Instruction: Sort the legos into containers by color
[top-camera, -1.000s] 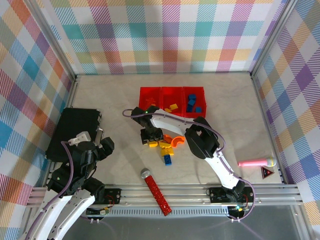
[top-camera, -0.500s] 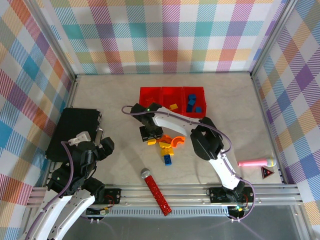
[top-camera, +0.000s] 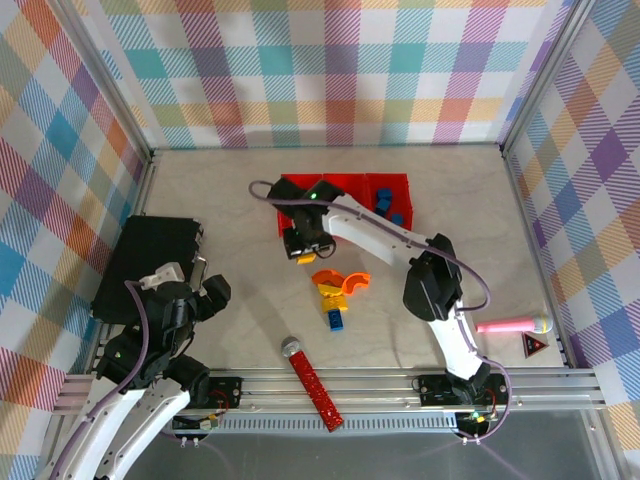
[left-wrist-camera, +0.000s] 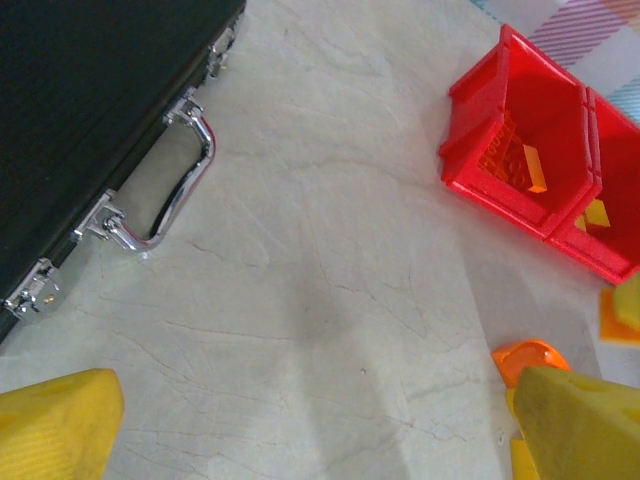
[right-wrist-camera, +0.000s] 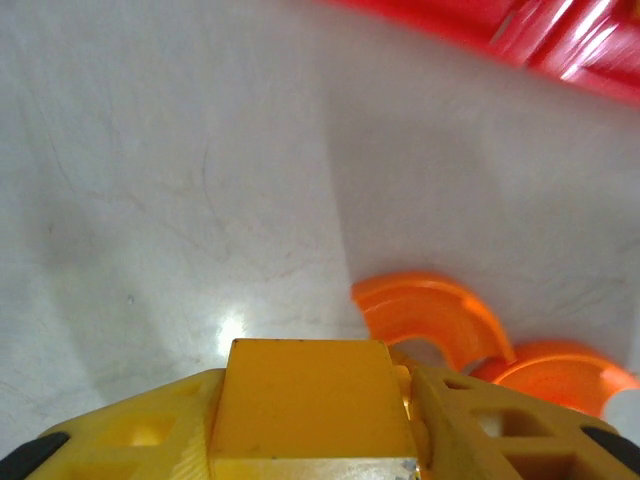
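Yellow brick (right-wrist-camera: 310, 395) sits clamped in the right gripper (top-camera: 302, 249), held above the desk (top-camera: 215, 200) just before the containers (top-camera: 388, 178), ready for its colour's bin; left gripper (top-camera: 208, 290) idles wide open, well left of them.

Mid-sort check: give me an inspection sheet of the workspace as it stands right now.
Surface: pale marbled table; no spills seen.
Job's things: red bins in a row; blue bricks in the rightmost bin of the top view; orange arches and a yellow-blue cluster lie loose.
Clutter: black case, red studded stick, pink stick, triangle tag.
Hands: right hand shut on a yellow brick; left hand open, empty.
Cables: purple cable along the right arm.
Surroundings: checked walls, metal rail.
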